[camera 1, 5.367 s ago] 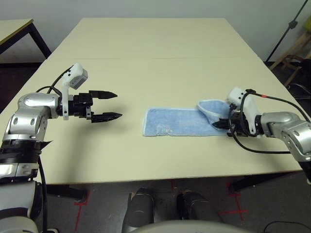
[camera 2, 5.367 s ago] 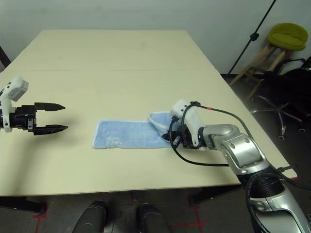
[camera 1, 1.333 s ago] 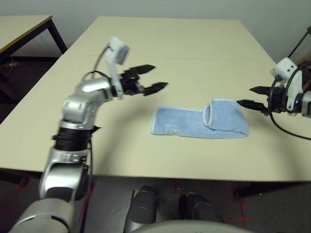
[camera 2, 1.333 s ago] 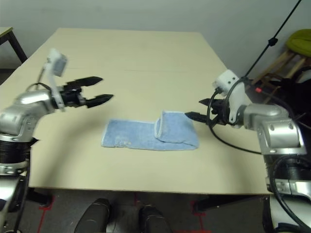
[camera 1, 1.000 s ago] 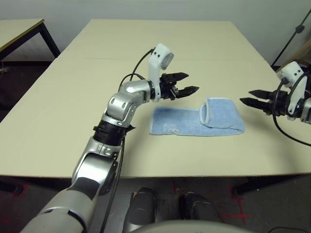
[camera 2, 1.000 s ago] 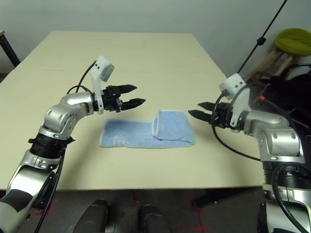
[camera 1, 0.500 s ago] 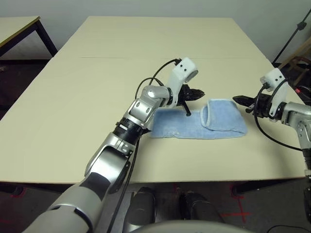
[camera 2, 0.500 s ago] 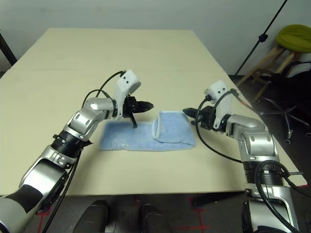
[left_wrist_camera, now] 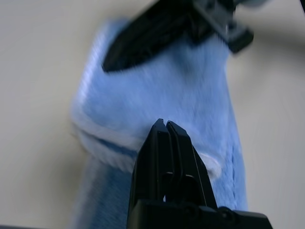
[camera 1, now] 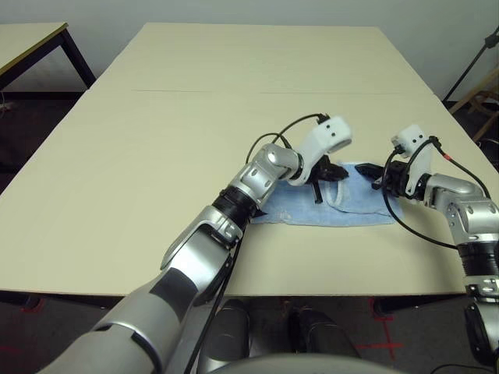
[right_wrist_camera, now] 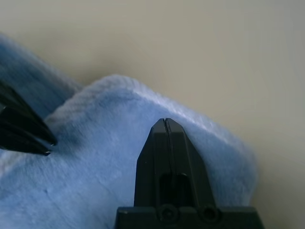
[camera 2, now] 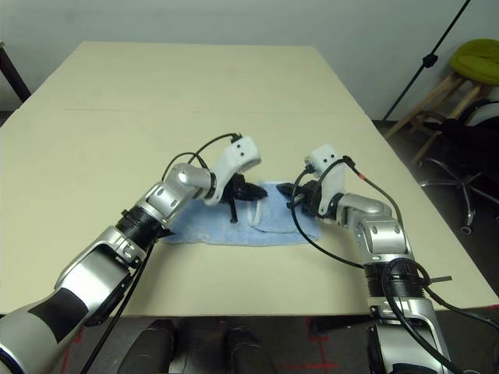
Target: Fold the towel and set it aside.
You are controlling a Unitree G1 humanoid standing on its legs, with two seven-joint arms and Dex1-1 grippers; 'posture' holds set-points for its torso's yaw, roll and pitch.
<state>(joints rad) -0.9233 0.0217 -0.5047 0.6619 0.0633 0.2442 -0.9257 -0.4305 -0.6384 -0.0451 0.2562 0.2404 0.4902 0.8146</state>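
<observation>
The light-blue towel (camera 1: 284,209) lies on the beige table (camera 1: 195,117), near its right front, with its right end folded back over itself into a white-edged flap (left_wrist_camera: 102,136). My left arm reaches across the towel. My left gripper (camera 1: 333,170) is shut, tips just over the folded part, with no cloth between the fingers (left_wrist_camera: 165,125). My right gripper (camera 1: 374,172) comes in from the right, also shut and empty (right_wrist_camera: 165,121), over the fold's far edge. The two grippers' tips point at each other, a short gap apart.
The table's right edge runs close behind my right arm. Off the table to the right stand a stool with a green cushion (camera 2: 468,58), a black stand pole (camera 2: 437,48) and a dark chair (camera 2: 479,132). Another table's corner (camera 1: 31,39) shows far left.
Both grippers have gone from open to shut. My left arm has swung right across the towel and my right arm has moved in left, so both tips now meet over the folded end.
</observation>
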